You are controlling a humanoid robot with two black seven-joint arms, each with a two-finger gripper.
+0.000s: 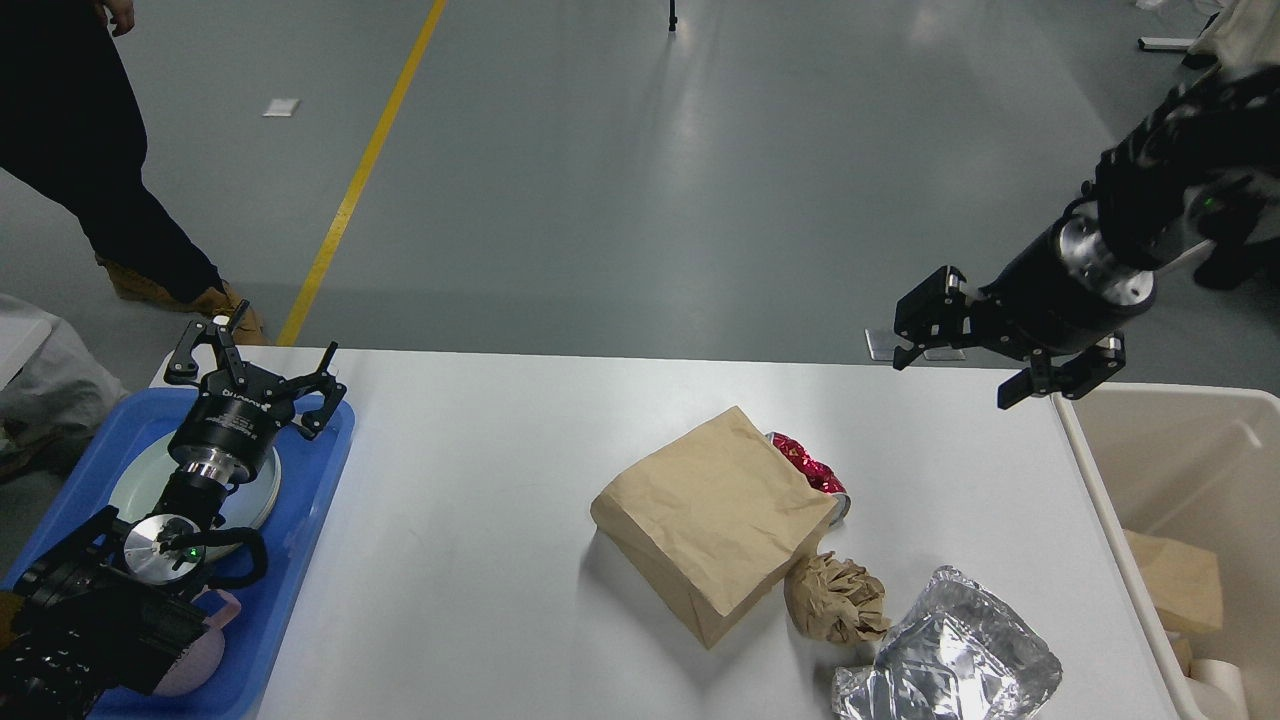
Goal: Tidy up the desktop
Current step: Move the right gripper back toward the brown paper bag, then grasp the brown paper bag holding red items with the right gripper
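Note:
The white desktop (480, 520) fills the lower middle of the head view. On its right half lie a brown paper bag (715, 520), a crushed red can tucked behind it, a crumpled brown paper ball (838, 598) and a crinkled silver foil bag (960, 660). My left gripper (258, 368) is open and empty above the blue tray (310, 480) at the left edge. My right gripper (955, 378) is open and empty, in the air over the desktop's far right edge, well above the litter.
The blue tray holds a white plate (258, 492) and a pink item (195, 660). A beige bin (1180, 450) stands at the desktop's right side with a brown paper piece (1180, 580) inside. A person (90, 150) stands on the grey floor at far left.

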